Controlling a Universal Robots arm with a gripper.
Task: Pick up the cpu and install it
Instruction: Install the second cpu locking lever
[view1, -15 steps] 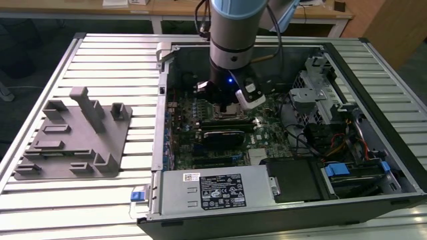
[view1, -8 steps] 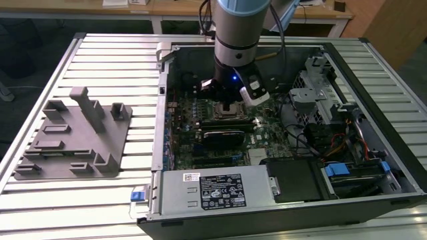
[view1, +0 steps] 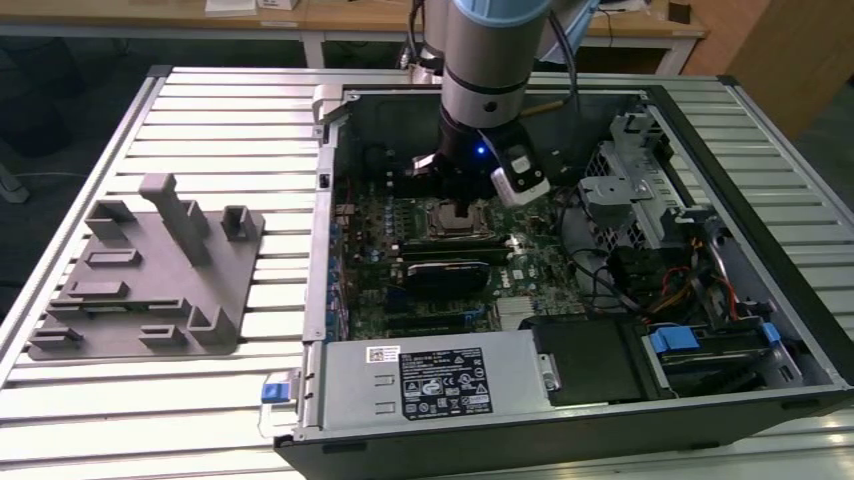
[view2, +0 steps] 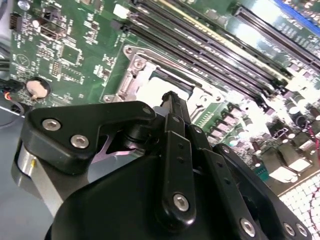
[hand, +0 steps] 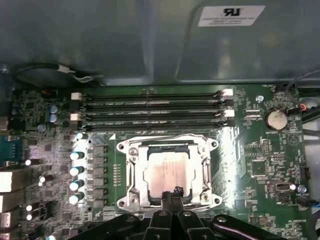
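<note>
The arm reaches straight down into the open computer case (view1: 574, 400), and its gripper (view1: 461, 208) hovers low over the motherboard (view1: 400, 290), right at the processor socket (view1: 458, 222). In the first wrist view the cpu (hand: 165, 172) lies flat inside the socket frame (hand: 131, 172), its pale silver top catching the light. The gripper's (hand: 172, 195) fingertips (hand: 177, 191) sit pressed together at the chip's 6 o'clock edge, either touching it or just above it; I can't tell which. The fingers look closed to a narrow point with nothing held between them. In the second wrist view the same black fingers (view2: 172, 107) taper to a tip over the bright chip (view2: 150, 87), with the metal socket frame (view2: 132, 65) around it.

Beyond the socket, at 12 o'clock in the first wrist view, run four long memory slots (hand: 152, 112), and a round coin battery (hand: 275, 119) sits at about 2 o'clock from the chip. A row of small silver capacitors (hand: 76, 177) stands at 9 o'clock.

From where I stand, the case lies on its side on a slatted metal table (view1: 200, 110). A silver power supply (view1: 427, 380) with a white label fills the near end of the case, at 6 o'clock from the gripper. At 9 o'clock, well apart from the case in the exterior view, a grey plastic fixture (view1: 147, 275) with upright posts rests on the slats. Wooden desks (view1: 347, 25) stand behind the table at 12 o'clock
</note>
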